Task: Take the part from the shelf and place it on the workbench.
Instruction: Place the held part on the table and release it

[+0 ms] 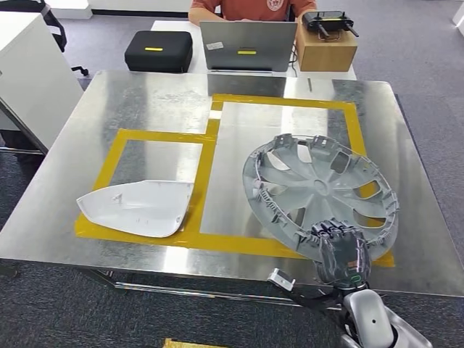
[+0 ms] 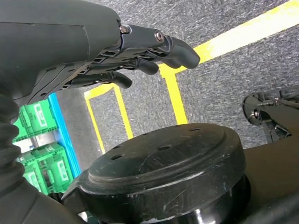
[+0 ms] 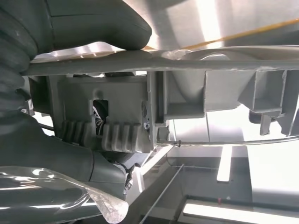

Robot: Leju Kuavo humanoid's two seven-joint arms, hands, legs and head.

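Right hand (image 1: 340,250), lower right of the head view, grips the near rim of the grey wheel cover (image 1: 320,190); fingers curled over the edge. In the right wrist view the thumb (image 3: 95,23) presses one face of the rim (image 3: 169,58) and the ribbed clips sit against the palm side, so the hold looks firm. The cover lies inner side up, tilted, its far edge low over the steel workbench (image 1: 164,98); whether it touches the top I can't tell. It sits across the right line of the right-hand yellow tape box (image 1: 284,101), near edge overlapping the front tape line.

Step in hand, as I judge it: setting the cover down. Do it well: lower the near rim until the cover lies flat, bring it inside the tape outline, spread the fingers only once it is supported, then pull the hand back toward the table edge without snagging the clips.

Left hand (image 2: 141,56) hangs over the carpet, fingers loosely extended, holding nothing.

Left of centre, a white mirror cap (image 1: 137,208) lies across the left tape box. Farther back: black case (image 1: 159,51), laptop (image 1: 247,45), cardboard box (image 1: 325,49) with a router (image 1: 330,22) on top, a person behind. No writing is readable; stickers are too small.
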